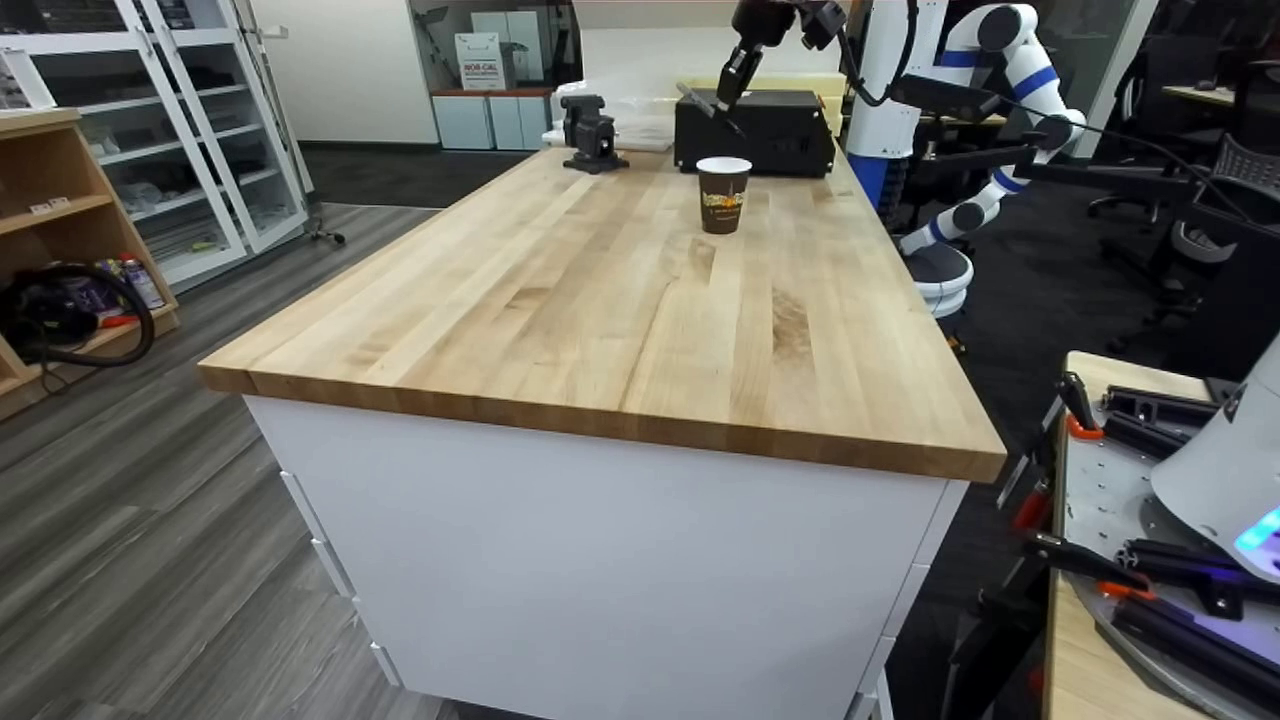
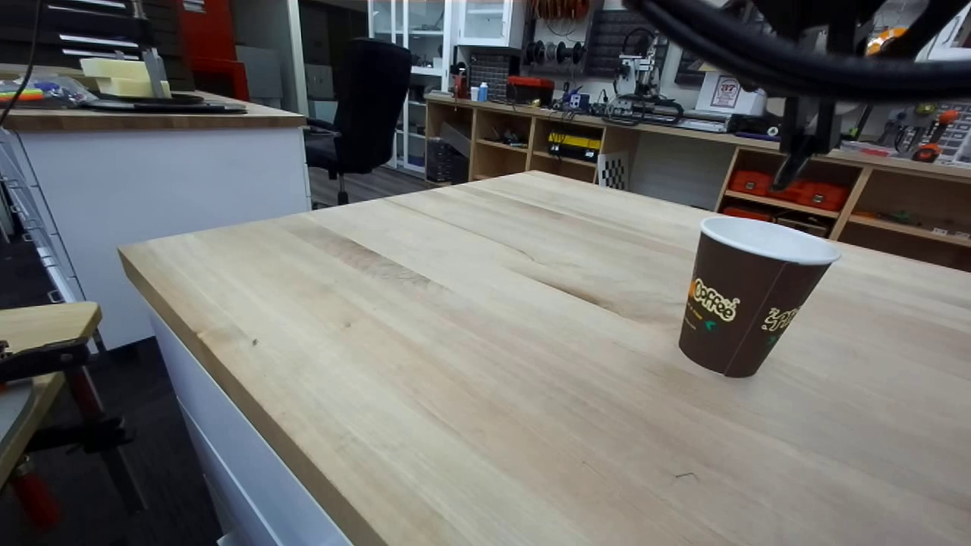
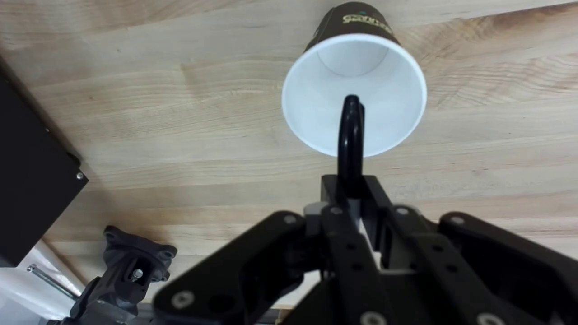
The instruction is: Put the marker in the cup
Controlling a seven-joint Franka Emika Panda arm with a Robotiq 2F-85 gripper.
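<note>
The brown paper cup [image 2: 732, 303] stands upright on the wooden desk [image 1: 500, 320]. In an exterior view that looks along the desk from its near edge, the cup is much closer to the far edge, and closer to the right edge than the left edge. Its rim is white, and yellow letters on its side say "Coffee."

The gripper [image 3: 351, 186] hangs over the desk, higher than the cup. Its two fingers [image 3: 379, 198] are pressed in on the black marker [image 3: 350, 140] and pinch it. The lower part pokes out past the fingers, and so does the upper end. In both exterior views the marker leans with its tip pointing down, and there is a gap between the tip and the cup's rim. In the wrist view the marker shows in front of the cup's white inside.

A big black box [image 1: 775, 130] sits by the far edge of the desk, next to the far right corner. A dark vise [image 1: 592, 135] stands near the far left corner. In an exterior view a black chair [image 2: 372, 106] stands past an edge of the desk, between two of its corners.
</note>
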